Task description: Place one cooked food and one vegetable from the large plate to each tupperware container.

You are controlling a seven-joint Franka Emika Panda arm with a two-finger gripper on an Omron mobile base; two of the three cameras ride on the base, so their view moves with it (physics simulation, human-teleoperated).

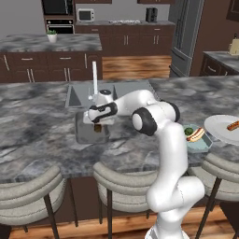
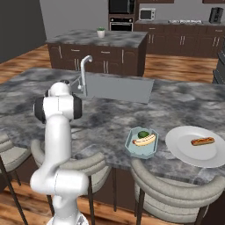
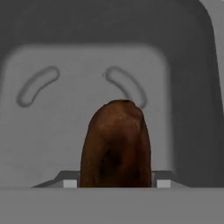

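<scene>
The yellow-brown vegetable [image 3: 116,144] hangs in the jaws, which are clamped on its sides, directly over the grey rectangular tub [image 1: 91,130]. In the hand view the tub's pale floor with its two curved embossed marks lies straight beneath the lump, so the piece appears centred over the container rather than over its rim. From the left base view the gripper [image 1: 98,128] sits low, at about the tub's rim, with the arm reaching out across the marbled tabletop [image 1: 37,121] in front of the sink [image 2: 116,87].

The other container, the pale blue-green tub [image 2: 141,143], already holds the sausage bun [image 2: 145,140] and the dark green vegetable [image 2: 143,134], so that one looks finished. The orange-brown piece [image 2: 202,141] lies alone on the large plate [image 2: 184,147], well apart from the grey tub.

The step in hand, as I judge it, is dropping the vegetable into the grey tub. The next move calls for parting the jaws while the lump is low, so it settles without rolling out, then lifting clear. After that the arm must cross to the plate for the last cooked piece.
</scene>
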